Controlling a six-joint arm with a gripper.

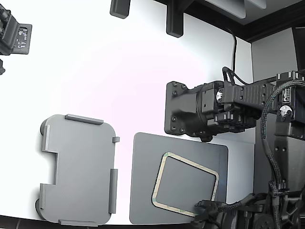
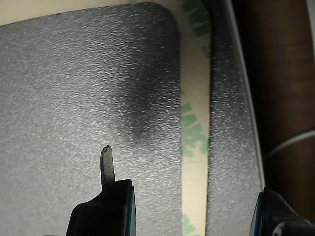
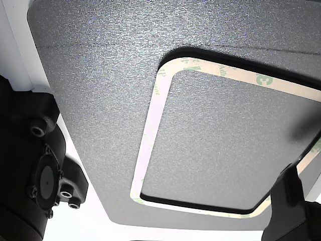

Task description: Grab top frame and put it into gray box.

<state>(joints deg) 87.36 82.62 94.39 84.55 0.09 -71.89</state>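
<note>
Cream-green top frame [image 2: 195, 123] lies flat on the dark mat [image 2: 88, 88], one rim strip running lengthwise between the released jaws, thin finger [image 2: 107, 164] inside the ring. Gray box [image 1: 78, 169] sits on the tabletop [image 1: 119, 71] beyond the mat, at the exterior view's left.

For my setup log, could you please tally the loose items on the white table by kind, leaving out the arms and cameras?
Cream-green frame: 1, lying on the mat
Dark gray mat: 1
Light gray box: 1, with nothing inside it, at the exterior view's left of the mat
Total: 3
</note>
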